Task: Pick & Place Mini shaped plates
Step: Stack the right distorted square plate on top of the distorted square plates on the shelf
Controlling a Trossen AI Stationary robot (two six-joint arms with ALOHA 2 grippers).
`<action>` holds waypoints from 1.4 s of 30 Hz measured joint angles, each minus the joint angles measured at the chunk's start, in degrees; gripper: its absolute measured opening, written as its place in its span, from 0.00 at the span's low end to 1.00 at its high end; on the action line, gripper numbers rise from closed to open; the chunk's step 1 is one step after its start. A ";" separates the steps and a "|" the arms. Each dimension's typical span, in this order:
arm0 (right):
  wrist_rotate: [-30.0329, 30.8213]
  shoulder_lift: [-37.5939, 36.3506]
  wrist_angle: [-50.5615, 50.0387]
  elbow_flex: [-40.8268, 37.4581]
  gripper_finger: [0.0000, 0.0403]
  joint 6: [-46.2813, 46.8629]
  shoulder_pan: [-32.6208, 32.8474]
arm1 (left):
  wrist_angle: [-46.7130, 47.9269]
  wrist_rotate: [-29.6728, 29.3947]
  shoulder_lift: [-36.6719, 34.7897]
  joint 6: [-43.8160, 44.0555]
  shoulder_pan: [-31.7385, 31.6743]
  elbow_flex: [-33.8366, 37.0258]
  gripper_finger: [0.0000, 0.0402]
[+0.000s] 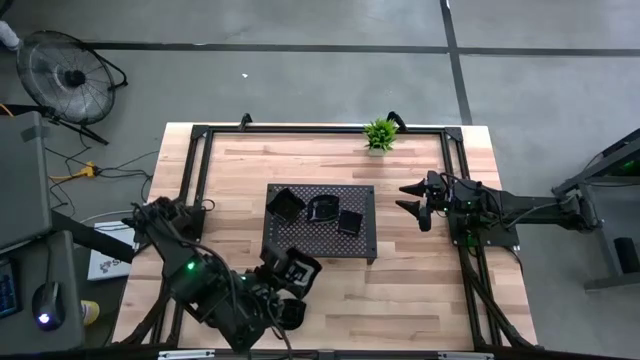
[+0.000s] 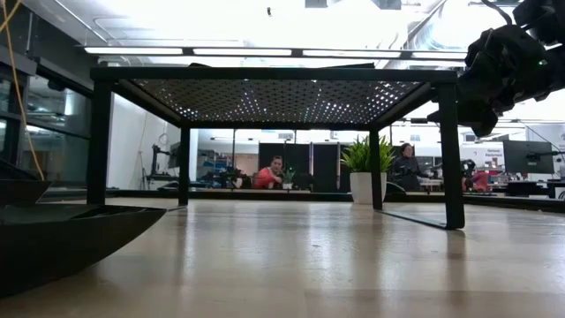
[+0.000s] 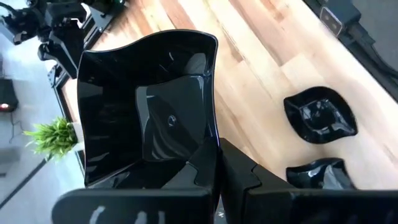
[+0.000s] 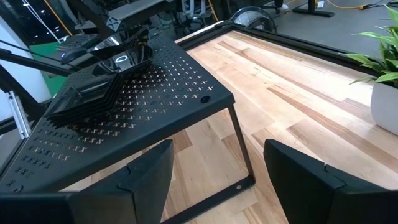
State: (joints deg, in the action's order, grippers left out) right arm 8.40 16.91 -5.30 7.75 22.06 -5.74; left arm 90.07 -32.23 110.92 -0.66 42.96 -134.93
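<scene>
The left end effector [image 1: 293,268] is squeezing shut on the rim of a shiny black square plate with wavy edges [image 3: 149,112], holding it up just past the near edge of the big dark tray with little holes [image 1: 362,236]. The plate looks hard, light and very slippery, and it could chip if it falls, so I think the thin rim at one corner is the best place to grab. Three more small shiny black plates [image 1: 321,209] are sitting on top of the tray. The left wrist view is showing two more black plates [image 3: 320,114] lying on the light wooden counter [image 1: 420,290]. That makes six plates I can count. The right end effector [image 1: 415,200] is waiting wide open and empty beside the tray, near the one small green plant [image 1: 380,133].
</scene>
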 joint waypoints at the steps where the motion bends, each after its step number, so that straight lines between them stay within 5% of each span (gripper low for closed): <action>1: 0.02 0.00 0.00 0.00 0.61 0.00 -0.01 | -0.01 0.14 -0.14 -0.82 -0.45 0.00 0.00; 26: 0.02 0.02 0.00 0.00 0.61 0.00 -0.01 | -0.05 7.65 -1.64 -22.87 -21.92 0.03 0.00; 42: 0.02 0.00 0.01 0.00 0.61 0.00 -0.02 | -0.05 11.15 -1.54 -28.67 -36.17 3.48 0.00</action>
State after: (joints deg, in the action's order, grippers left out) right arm 8.43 16.91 -5.29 7.75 22.06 -5.76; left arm 90.02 -21.08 109.38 -29.33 6.79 -131.46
